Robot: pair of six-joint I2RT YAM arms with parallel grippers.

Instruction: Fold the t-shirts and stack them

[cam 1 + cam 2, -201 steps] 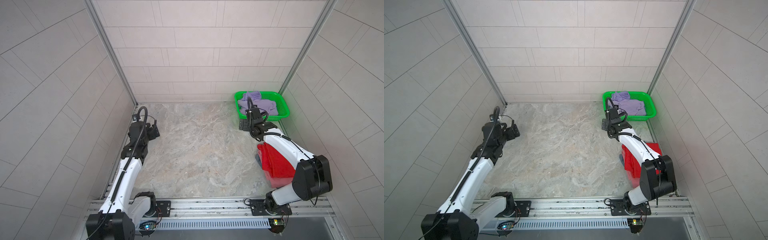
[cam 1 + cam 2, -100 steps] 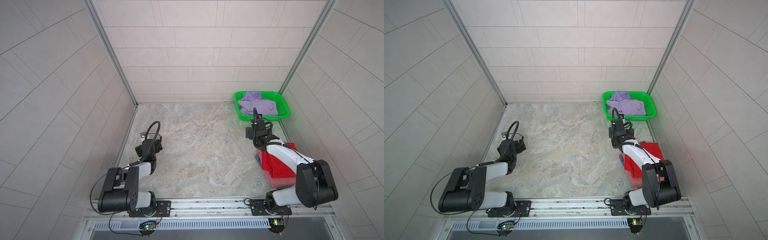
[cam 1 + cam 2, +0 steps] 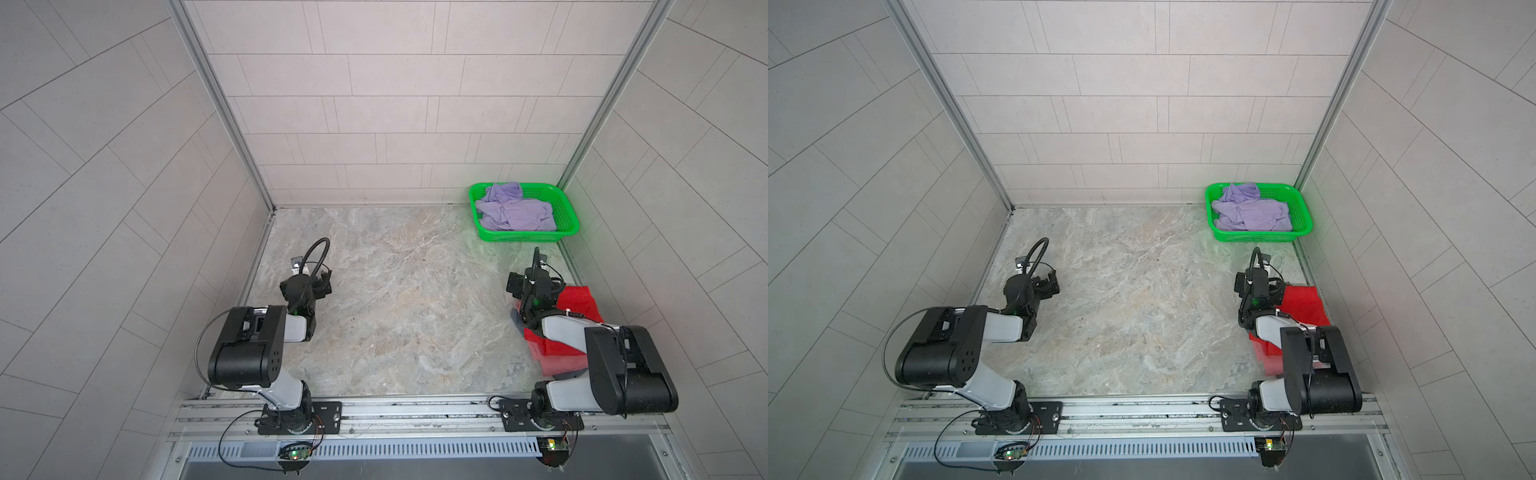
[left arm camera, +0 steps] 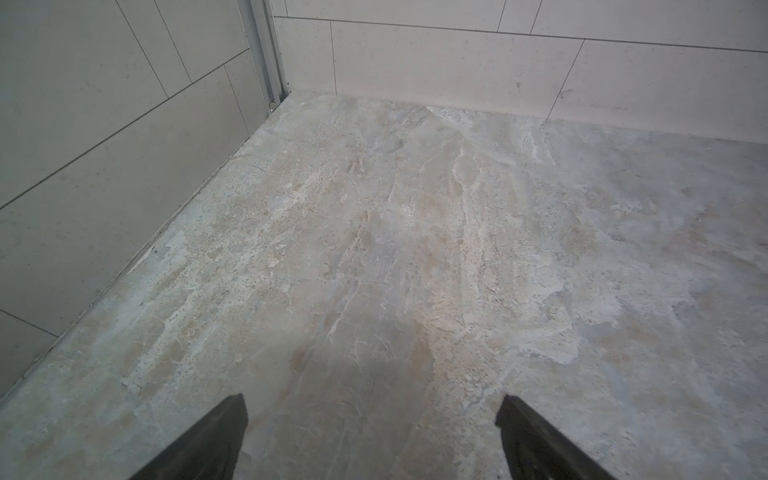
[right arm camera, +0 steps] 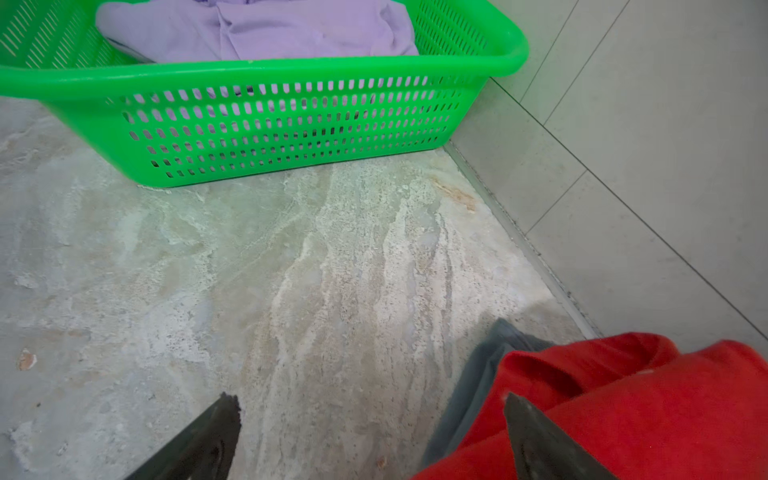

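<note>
Cloth is all I have to deal with. In both top views the red t-shirt (image 3: 579, 297) lies, folded as far as I can see, on a pile at the right edge of the table (image 3: 407, 299), partly hidden under my right arm. The lavender t-shirt (image 3: 515, 210) sits crumpled in the green basket (image 3: 523, 237) at the far right corner.

In the left wrist view my left gripper (image 4: 371, 401) stands wide apart over bare table, holding nothing.

In the right wrist view my right gripper (image 5: 370, 397) is just as wide and empty. One finger (image 5: 540, 440) hangs over the red t-shirt, and a grey-blue t-shirt (image 5: 478, 374) shows beneath it.

I judge the lavender t-shirt light, limp and prone to bunching. I would pinch a shoulder seam or hem rather than a loose fold, and I expect it to drag on the basket rim.
</note>
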